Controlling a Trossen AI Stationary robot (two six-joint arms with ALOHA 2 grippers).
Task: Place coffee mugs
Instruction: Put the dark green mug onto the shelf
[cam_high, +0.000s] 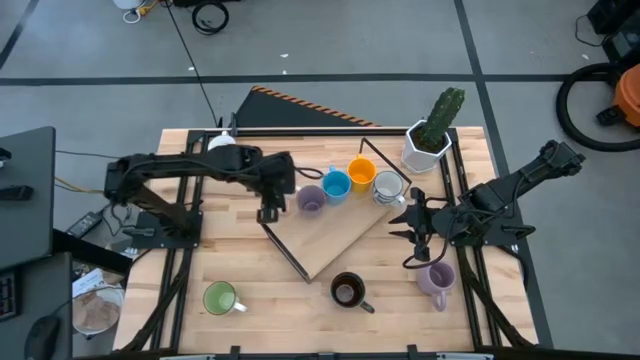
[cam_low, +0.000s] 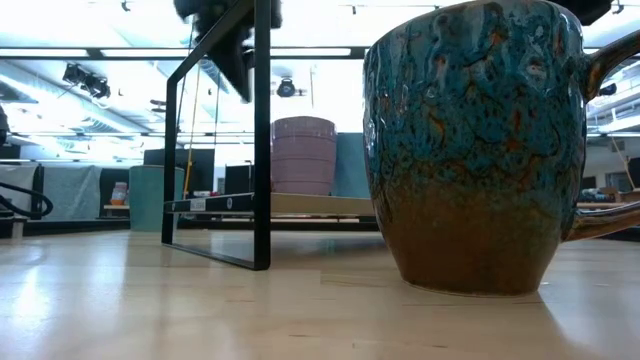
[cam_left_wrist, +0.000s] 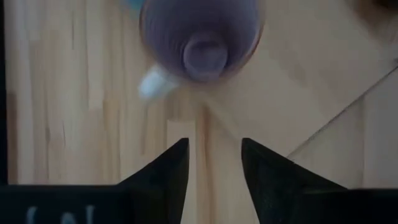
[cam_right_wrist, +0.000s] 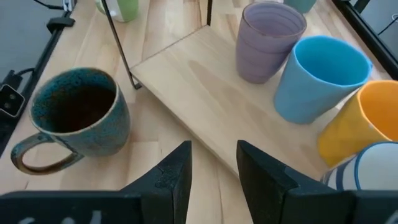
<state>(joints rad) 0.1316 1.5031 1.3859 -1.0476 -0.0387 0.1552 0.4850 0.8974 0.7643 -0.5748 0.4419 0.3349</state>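
overhead looks down at a slant; low camera sits close behind the dark mug (cam_low: 470, 150); both wrist cameras share the lilac mug (cam_right_wrist: 268, 40).

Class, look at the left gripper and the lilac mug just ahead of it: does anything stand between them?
Nothing visible does. The left gripper is open, and only bare table lies between it and the lilac mug.

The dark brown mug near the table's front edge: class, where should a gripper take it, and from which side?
Grip the dark brown mug by its rim wall, coming straight down from above: it stands upright, mouth open. Keep clear of its handle, which points to the front right.
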